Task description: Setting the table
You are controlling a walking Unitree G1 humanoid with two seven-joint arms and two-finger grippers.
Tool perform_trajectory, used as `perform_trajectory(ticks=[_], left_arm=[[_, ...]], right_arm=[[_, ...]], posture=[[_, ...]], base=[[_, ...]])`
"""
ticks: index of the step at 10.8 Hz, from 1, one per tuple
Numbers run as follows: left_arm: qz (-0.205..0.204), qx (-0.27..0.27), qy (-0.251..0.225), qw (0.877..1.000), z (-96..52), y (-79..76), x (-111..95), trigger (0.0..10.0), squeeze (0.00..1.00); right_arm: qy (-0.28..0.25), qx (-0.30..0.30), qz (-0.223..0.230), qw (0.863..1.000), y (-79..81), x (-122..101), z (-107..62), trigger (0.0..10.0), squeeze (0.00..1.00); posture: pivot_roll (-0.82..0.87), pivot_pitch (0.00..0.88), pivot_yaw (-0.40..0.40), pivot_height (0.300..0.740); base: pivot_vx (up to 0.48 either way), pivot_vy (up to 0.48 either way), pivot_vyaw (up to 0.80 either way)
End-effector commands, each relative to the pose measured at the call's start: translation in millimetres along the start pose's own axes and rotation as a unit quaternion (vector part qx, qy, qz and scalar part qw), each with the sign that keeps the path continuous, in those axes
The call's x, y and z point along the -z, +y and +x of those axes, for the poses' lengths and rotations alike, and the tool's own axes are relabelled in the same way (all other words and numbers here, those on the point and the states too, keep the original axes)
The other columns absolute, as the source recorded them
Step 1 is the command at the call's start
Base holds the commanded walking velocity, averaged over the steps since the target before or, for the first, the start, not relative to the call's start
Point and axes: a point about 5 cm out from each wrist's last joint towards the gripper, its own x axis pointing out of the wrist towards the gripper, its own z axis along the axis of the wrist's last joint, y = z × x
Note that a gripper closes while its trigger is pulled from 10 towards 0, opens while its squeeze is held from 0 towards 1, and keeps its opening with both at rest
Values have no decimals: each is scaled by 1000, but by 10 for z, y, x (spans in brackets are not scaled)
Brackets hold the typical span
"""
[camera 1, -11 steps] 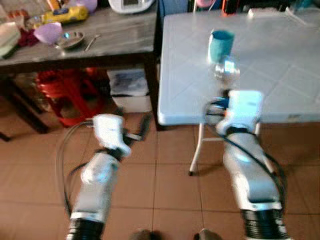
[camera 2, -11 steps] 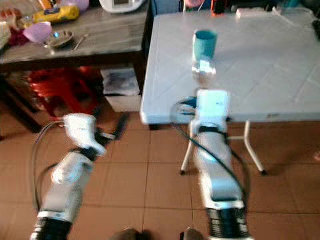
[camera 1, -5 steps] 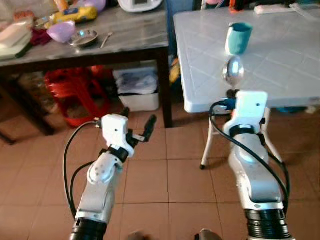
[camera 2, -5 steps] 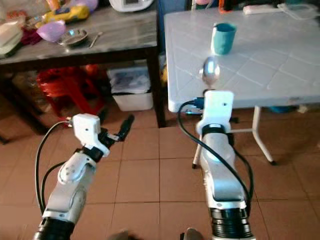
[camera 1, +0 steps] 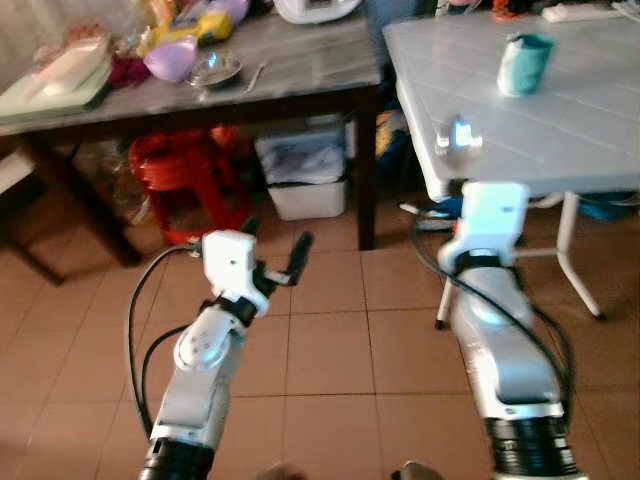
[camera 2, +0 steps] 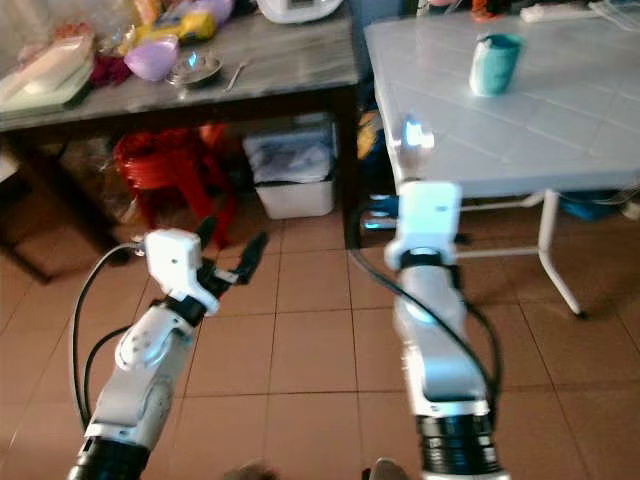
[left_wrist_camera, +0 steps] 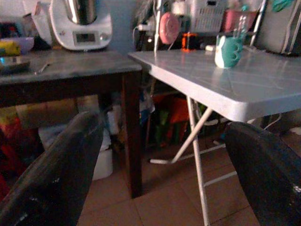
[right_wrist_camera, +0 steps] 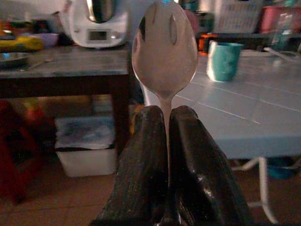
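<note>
Your right hand [right_wrist_camera: 167, 155] is pinching one spoon [right_wrist_camera: 163, 47], bowl up, in the middle of the right wrist view, and you are carrying it away from the white table, towards the dark counter at the upper left. Next, step closer to the dark counter. Your left hand [camera 1: 285, 262] is spread and holds nothing.

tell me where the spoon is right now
The spoon is clamped upright between the right gripper's fingers, bowl up, held over the floor in front of the white folding table's near corner; the teal cup stands farther back on that table.
</note>
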Motion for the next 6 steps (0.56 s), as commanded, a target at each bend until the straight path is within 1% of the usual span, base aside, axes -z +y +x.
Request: perform_trajectory(ticks=[1,2,3,4,6], left_arm=[[10,-18,8,1000,-54,99,16,10000,0],[8,-28,3,1000,-56,111,7,10000,0],[8,-10,-6,1000,-67,110,-30,10000,0],[2,-9,-10,1000,-75,121,-47,10000,0],[1,-12,-10,1000,-80,134,-44,10000,0]], right_arm=[[-10,-20,14,1000,120,-52,-14,10000,0],[-11,-20,14,1000,122,-55,-13,10000,0],[-12,-20,14,1000,113,-53,-10,10000,0],[-12,-19,14,1000,107,-53,-11,10000,0],[-13,-21,13,1000,104,-56,-13,10000,0]], posture=[[-95,130,114,740],[-97,132,113,740],[-97,133,113,740],[-97,134,112,740],[-99,136,111,740]], base=[[0,386,0],[0,0,0],[0,0,0],[292,0,0],[480,0,0]])
